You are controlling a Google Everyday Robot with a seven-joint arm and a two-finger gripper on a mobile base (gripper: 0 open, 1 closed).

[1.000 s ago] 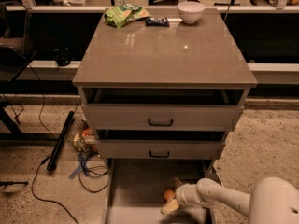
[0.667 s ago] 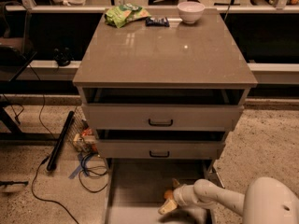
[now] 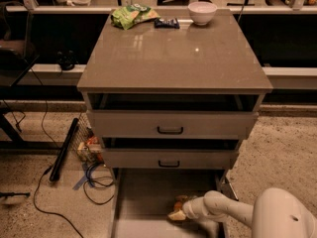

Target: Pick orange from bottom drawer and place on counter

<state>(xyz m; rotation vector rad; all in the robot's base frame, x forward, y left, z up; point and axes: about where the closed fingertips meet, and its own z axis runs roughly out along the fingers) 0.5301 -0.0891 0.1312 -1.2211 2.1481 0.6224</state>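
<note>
You see the claw (image 3: 177, 214) low in the bottom drawer (image 3: 146, 195), near its front right part. The white arm (image 3: 232, 212) reaches to it from the lower right corner. The orange (image 3: 180, 201) lies on the drawer floor between the two fingers of the claw. From this view you cannot tell if the claw is open or closed, and also not if it already touches the fruit.

The bottom drawer is pulled far out. Above it, the two grey drawers with black handles (image 3: 170, 130) are each pulled out a little.

On the counter (image 3: 173, 58), three things stand along the far edge: a green snack bag (image 3: 133, 15) at the left, a small dark packet (image 3: 166, 22) just beside it, and a white bowl (image 3: 202, 12) at the right. The rest of the glossy top is bare.

On the floor left of the cabinet lie a black bar (image 3: 63, 149) and some loose cables (image 3: 96, 178).
</note>
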